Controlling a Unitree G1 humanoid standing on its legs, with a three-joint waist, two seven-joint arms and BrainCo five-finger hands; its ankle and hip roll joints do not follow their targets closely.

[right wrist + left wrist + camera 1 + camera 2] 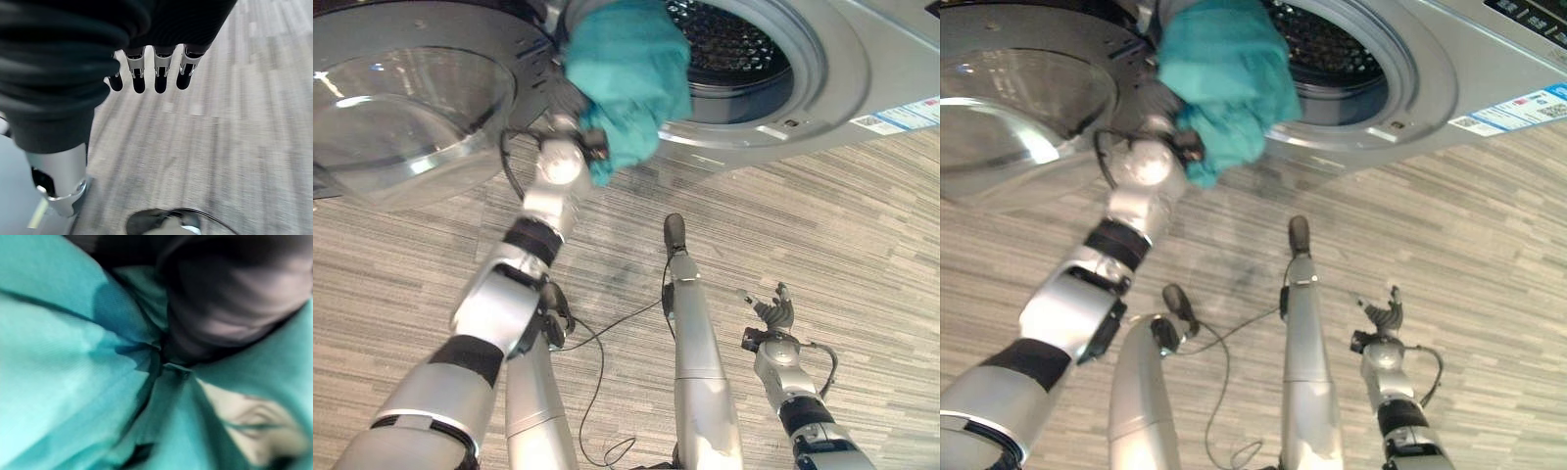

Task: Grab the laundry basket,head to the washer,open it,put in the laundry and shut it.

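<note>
In the left eye view, a front-loading washer (862, 69) is seen with its round glass door (406, 108) swung open to the robot's left. A teal cloth (631, 73) is held up at the rim of the drum opening (734, 49), draped over the left hand (570, 110), of which little more than the dark cover is seen; the perforated drum wall is visible behind the cloth. The right hand (771, 311) is seen low, well apart from the washer, above the wood-pattern floor (862, 225), with its fingers spread and relaxed and nothing in them.

In the right eye view, the same arrangement is shown: the teal cloth (1224, 73) hangs in a bunch across the left edge of the drum opening, partly over the lower rim, and a label (1518, 106) is seen on the washer's front panel to the right.

In the left wrist view, folds of the teal cloth (73, 382) are pressed close against the camera. The left hand's fingers are curled round the cloth.

In the right wrist view, the right hand's fingers (161, 73) are seen hanging straight in a row above the floor (220, 147), holding nothing.
</note>
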